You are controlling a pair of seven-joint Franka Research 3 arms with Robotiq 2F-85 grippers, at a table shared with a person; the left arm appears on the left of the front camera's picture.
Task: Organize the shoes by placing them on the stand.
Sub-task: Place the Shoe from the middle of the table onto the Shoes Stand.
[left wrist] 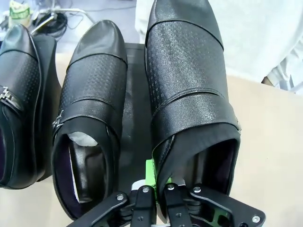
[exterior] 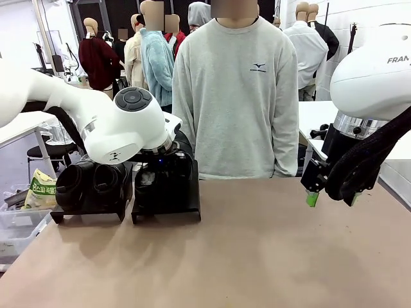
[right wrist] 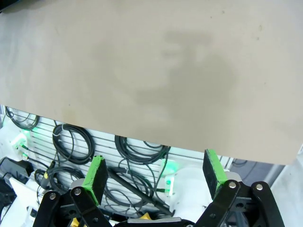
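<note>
**Ana:** Shoes first, far left of the tabletop (exterior: 257,256): a pair (exterior: 90,183) sits on a low black stand (exterior: 87,210), heel openings facing the robot.

**Ben:** And right beside it?

**Ana:** A second stand (exterior: 166,208), just beside the first. The left arm (exterior: 122,125) hangs over it and hides most of what is there. Its wrist camera looks down on two more black shoes side by side on that stand: a loafer (left wrist: 90,118) with a metal buckle, and its matching loafer (left wrist: 189,94) to its right.

**Ben:** What is the left claw (left wrist: 155,189) doing?

**Ana:** It is nearly closed, pinching the heel rim of the right-hand shoe. One green pad (left wrist: 150,171) presses the outside of the rim; the other finger reaches inside the opening.

**Ben:** Anyone across the tabletop?

**Ana:** A person (exterior: 234,96) in a grey sweatshirt stands at the far edge, behind the second stand.

**Ben:** And the right side?

**Ana:** The right claw (exterior: 331,197) hovers above the right edge, well apart from the shoes. In its own camera the green pads (right wrist: 98,172) stand wide apart with nothing between them, only bare tabletop and coiled cables (right wrist: 137,151) beyond its edge.
</note>
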